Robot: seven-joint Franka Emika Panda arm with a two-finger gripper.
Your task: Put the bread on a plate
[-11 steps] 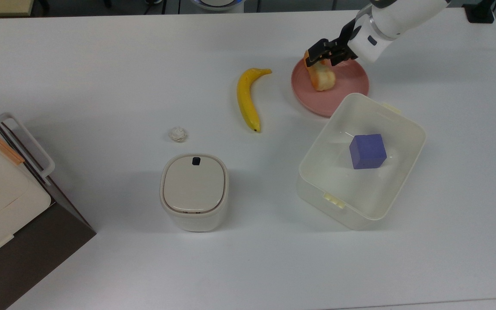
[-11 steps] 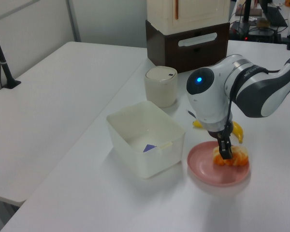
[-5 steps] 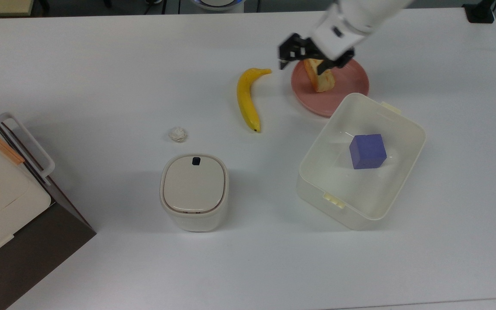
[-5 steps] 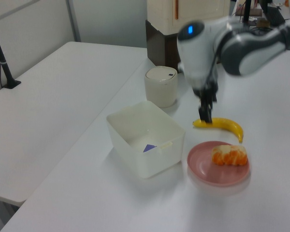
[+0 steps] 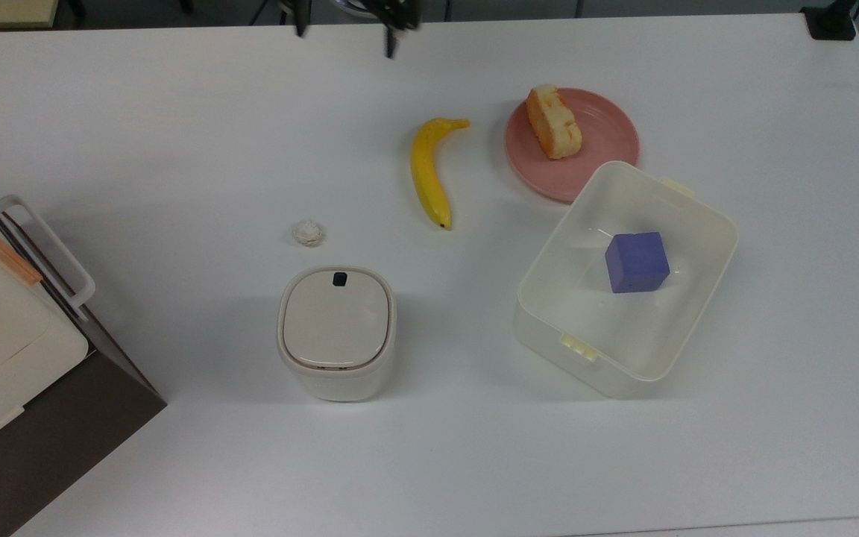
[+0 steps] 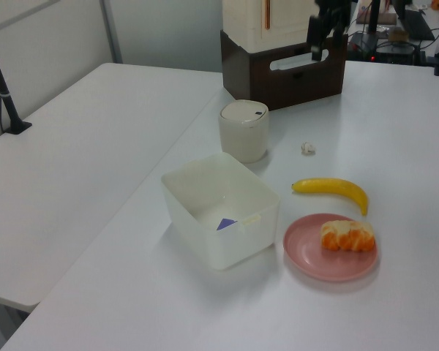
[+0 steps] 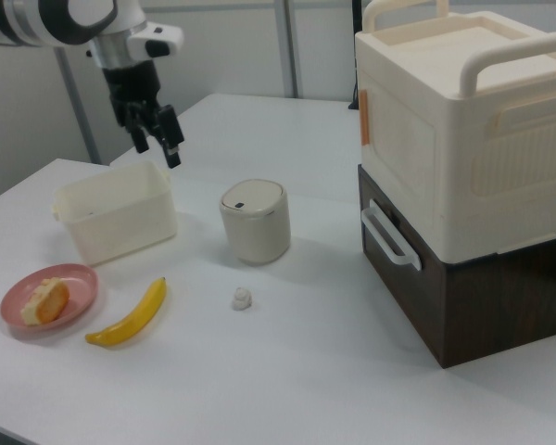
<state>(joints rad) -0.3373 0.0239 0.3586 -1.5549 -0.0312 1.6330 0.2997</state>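
Note:
The bread [image 5: 552, 133], a pale loaf with orange-brown glaze, lies on the salmon-pink plate [image 5: 601, 130] at the top view's upper right. The left view has the bread [image 6: 347, 235] on the plate [image 6: 307, 245] near the front, and the right view has the bread [image 7: 43, 301] on the plate [image 7: 79, 282] at lower left. My gripper [image 7: 157, 144] hangs open and empty high above the table, over the tub in the right view and far from the plate. The top view catches the gripper [image 5: 345, 33] at the upper edge, and the left view catches the gripper [image 6: 317, 45] up by the brown box.
A yellow banana [image 5: 427, 170] lies left of the plate in the top view. A translucent tub [image 5: 705, 224] holds a blue cube [image 5: 636, 261]. A white lidded canister [image 5: 335, 330], a small crumpled ball [image 5: 308, 233] and a cream-and-brown box [image 7: 463, 158] stand further off.
The gripper let go of the bread, rose, and swung away toward the top view's upper left. The bread stays lying on the plate.

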